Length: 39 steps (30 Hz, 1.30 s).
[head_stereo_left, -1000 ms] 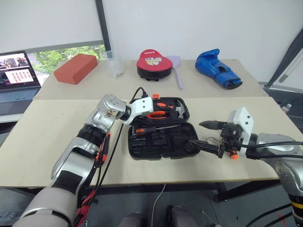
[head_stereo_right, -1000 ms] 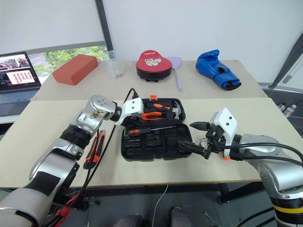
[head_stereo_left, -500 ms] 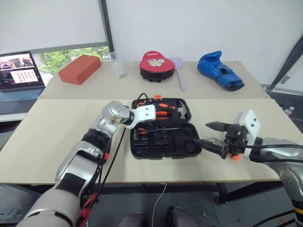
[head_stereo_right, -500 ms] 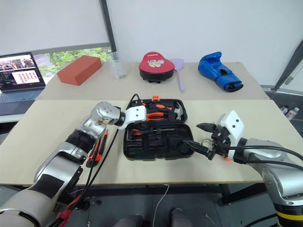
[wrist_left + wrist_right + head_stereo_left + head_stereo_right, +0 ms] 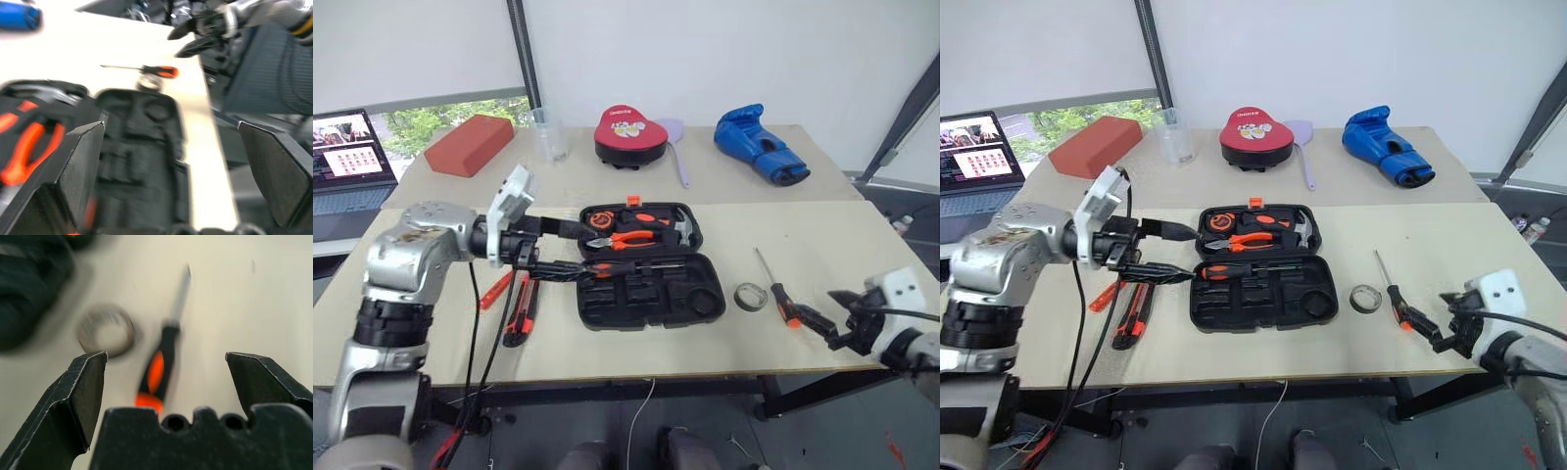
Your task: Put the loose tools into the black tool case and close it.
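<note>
Black and spread wide, my left gripper (image 5: 560, 249) hangs empty over the left end of the black tool case (image 5: 651, 292), fingers pointing across it toward my right. My right gripper (image 5: 1435, 326) is just as wide apart and holds nothing, low at the near right edge of the table (image 5: 431, 323), aimed mostly left. My right wrist view puts a screwdriver with a black-and-orange handle (image 5: 159, 372) between those fingers, lying flat on the table, with the small tape roll (image 5: 105, 329) just beside it; my head views place both well to the right of the case, the roll (image 5: 750, 296) nearer it. My left wrist view looks along the case's empty moulded slots to that same screwdriver (image 5: 146, 70) and my other gripper (image 5: 198, 36) beyond. Only my head views take in the open case whole: another screwdriver (image 5: 631, 266) lies across its middle, pliers (image 5: 628, 236) in the far half. They also show the utility knife (image 5: 524, 313) and slim orange tester (image 5: 495, 290) loose on the table left of the case, under my left forearm, which reaches in level from the left, elbow out.
</note>
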{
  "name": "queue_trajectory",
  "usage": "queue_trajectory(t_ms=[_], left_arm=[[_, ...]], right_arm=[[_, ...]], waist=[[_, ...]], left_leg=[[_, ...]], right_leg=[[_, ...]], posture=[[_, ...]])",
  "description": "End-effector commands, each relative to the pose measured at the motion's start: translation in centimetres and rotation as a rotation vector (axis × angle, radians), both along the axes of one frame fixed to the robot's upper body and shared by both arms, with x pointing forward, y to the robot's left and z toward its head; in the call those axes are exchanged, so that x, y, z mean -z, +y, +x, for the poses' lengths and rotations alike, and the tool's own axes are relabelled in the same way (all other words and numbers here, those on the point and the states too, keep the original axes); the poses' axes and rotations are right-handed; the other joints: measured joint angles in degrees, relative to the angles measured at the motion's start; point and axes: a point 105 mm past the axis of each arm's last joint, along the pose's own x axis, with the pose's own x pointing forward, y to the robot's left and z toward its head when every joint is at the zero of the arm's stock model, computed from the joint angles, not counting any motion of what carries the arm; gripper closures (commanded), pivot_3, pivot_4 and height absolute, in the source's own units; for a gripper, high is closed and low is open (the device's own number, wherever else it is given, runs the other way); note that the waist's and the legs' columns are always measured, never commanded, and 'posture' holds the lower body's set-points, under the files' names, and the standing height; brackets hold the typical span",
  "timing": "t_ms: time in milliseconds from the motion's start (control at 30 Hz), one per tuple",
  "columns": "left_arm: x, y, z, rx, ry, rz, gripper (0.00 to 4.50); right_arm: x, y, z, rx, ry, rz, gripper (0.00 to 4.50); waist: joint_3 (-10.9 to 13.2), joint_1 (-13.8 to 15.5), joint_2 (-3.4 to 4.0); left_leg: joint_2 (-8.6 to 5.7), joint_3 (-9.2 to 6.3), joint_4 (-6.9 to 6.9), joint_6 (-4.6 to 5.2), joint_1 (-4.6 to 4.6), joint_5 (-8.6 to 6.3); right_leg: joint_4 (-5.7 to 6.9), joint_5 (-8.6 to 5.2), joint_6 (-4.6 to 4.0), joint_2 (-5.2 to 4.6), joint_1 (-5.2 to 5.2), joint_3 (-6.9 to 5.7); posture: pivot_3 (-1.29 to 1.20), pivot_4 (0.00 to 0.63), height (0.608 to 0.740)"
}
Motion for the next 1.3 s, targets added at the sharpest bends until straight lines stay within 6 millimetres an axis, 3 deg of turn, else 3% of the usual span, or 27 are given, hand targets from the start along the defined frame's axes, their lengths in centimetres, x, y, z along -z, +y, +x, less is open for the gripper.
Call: queue_trajectory(t_ms=[33,100,167,300,467,500,600,667,867,967,1067,1300], left_arm=[[-1.3,-0.5,-1.1,0.026,-0.070,0.015,0.03],[-1.1,-0.6,-1.5,0.041,-0.074,0.030,0.03],[-0.9,-0.7,-1.7,0.045,-0.078,0.039,0.00],[0.9,0.7,-1.2,0.000,-0.109,0.127,0.00],[0.9,1.7,-0.8,-0.042,-0.112,0.137,0.00],[0.8,1.8,-0.8,-0.045,-0.113,0.134,0.00],[0.8,2.5,-0.8,-0.067,-0.095,0.138,0.00],[1.0,3.1,-1.1,-0.065,-0.073,0.156,0.00],[1.2,3.2,-1.8,-0.029,-0.046,0.175,0.00],[1.3,2.9,-1.6,-0.025,-0.047,0.173,0.00],[1.4,2.6,-1.4,-0.021,-0.053,0.175,0.00],[1.3,2.1,-1.4,-0.013,-0.069,0.174,0.00]], right_arm=[[1.6,0.0,0.7,0.057,-0.006,-0.016,0.00],[2.1,0.7,0.9,0.046,-0.013,0.016,0.00],[2.3,1.1,1.0,0.040,-0.026,0.042,0.40],[1.4,1.3,1.1,0.047,-0.089,0.065,1.62],[-0.8,1.5,1.5,0.005,-0.177,0.088,3.41],[-1.2,1.4,1.6,-0.003,-0.191,0.088,3.56],[-4.5,1.9,3.1,-0.083,-0.270,0.094,3.60],[-6.3,4.0,3.9,-0.243,-0.288,0.079,3.60],[-8.1,10.5,5.2,-0.718,-0.260,-0.021,3.60],[-7.3,13.0,5.8,-0.939,-0.230,-0.149,3.60],[-6.0,14.1,6.7,-1.064,-0.203,-0.266,3.60],[-3.8,13.9,9.2,-1.176,-0.193,-0.539,3.60]], waist=[[0.0,0.1,0.04],[0.0,-0.1,0.07],[0.0,-0.3,0.07],[0.0,-0.4,0.08],[0.0,-0.1,0.09],[0.0,-0.1,0.09],[0.0,-0.2,0.12],[0.1,-0.7,0.20],[0.1,-1.4,0.16],[0.1,-1.4,0.16],[0.1,-1.0,0.15],[0.1,-1.1,0.13]], left_leg=[[0.00,0.00,0.00,-0.02,0.04,-0.01],[-0.03,0.01,-0.04,-0.40,0.18,-0.22],[0.00,0.01,-0.13,-0.45,0.45,-0.25],[0.03,0.02,-0.30,-0.50,0.69,-0.28],[0.02,0.02,-0.33,-0.51,0.69,-0.28],[0.01,0.02,-0.33,-0.51,0.69,-0.28],[0.00,0.02,-0.33,-0.51,0.69,-0.28],[0.00,0.05,-0.34,-0.51,0.70,-0.28],[0.18,0.05,-0.60,-0.37,0.72,-0.18],[0.18,0.05,-0.62,-0.19,0.69,-0.08],[0.14,0.03,-0.62,-0.16,0.66,-0.10],[0.10,0.03,-0.65,-0.17,0.61,-0.11]], right_leg=[[0.00,0.00,0.00,-0.01,0.04,-0.01],[0.00,0.00,0.00,-0.02,0.13,0.05],[-0.07,0.00,0.00,0.03,0.35,0.06],[-0.04,-0.05,-0.06,0.07,0.44,0.11],[-0.05,-0.07,-0.09,0.08,0.42,0.08],[-0.05,-0.07,-0.08,0.07,0.43,0.06],[-0.06,-0.07,-0.08,0.07,0.42,0.07],[-0.05,-0.07,-0.08,0.07,0.39,0.08],[-0.13,-0.14,-0.20,0.14,0.36,-0.01],[-0.15,-0.14,-0.22,0.12,0.34,-0.03],[-0.18,-0.14,-0.21,0.07,0.33,-0.09],[-0.16,-0.14,-0.21,0.03,0.22,-0.15]], posture=[[0.00,0.150,0.740],[0.00,0.150,0.740],[0.00,0.150,0.740],[0.00,0.150,0.740],[0.00,0.150,0.740],[0.00,0.150,0.740],[0.00,0.150,0.740],[0.00,0.150,0.740],[0.00,0.150,0.740],[0.00,0.150,0.740],[0.00,0.150,0.740],[0.00,0.150,0.740]])
